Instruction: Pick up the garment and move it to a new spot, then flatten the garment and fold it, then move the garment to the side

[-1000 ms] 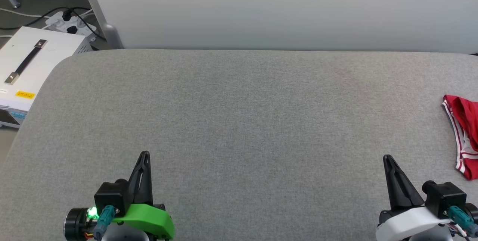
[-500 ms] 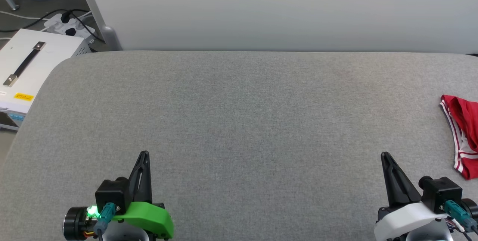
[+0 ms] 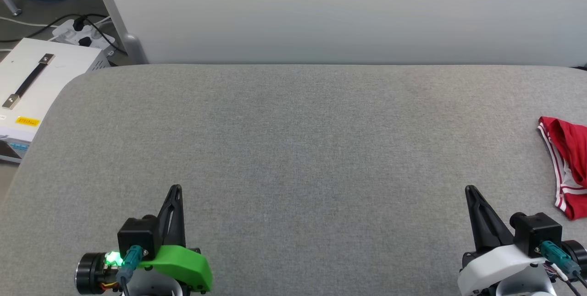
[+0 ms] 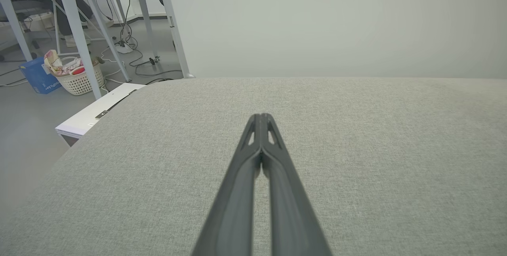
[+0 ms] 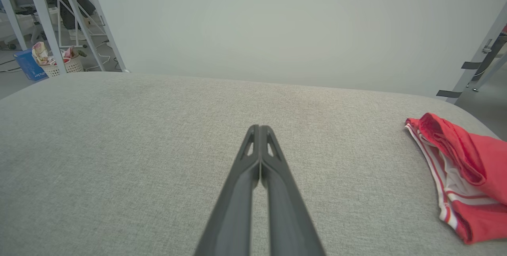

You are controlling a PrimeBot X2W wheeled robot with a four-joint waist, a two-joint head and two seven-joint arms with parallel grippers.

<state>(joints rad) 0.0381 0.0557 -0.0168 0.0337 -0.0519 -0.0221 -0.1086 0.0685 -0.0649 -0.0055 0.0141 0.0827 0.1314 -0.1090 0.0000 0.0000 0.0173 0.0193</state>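
Note:
The garment (image 3: pixel 568 163) lies folded at the right edge of the grey table (image 3: pixel 293 149), red with white and striped trim, partly cut off by the head view's border. In the right wrist view the garment (image 5: pixel 463 172) sits to the right of my fingers and a little ahead of them. My right gripper (image 3: pixel 468 189) hovers at the near right, shut and empty, a good hand's width left of the cloth; its tips (image 5: pixel 260 127) meet. My left gripper (image 3: pixel 176 188) is at the near left, also shut with nothing in it, tips (image 4: pixel 261 116) pressed together.
A pale wall panel (image 3: pixel 339 12) rises behind the table. Off the left edge stands a white box with a black handle (image 3: pixel 32 80), with cables and a power strip (image 3: pixel 82 30) on the floor. A laundry basket (image 4: pixel 73 75) and metal frame legs (image 4: pixel 79 30) stand further left.
The head camera has turned slightly, so the whole picture shifts left and down a little. Both grippers stay shut and still, and the garment has not moved on the table.

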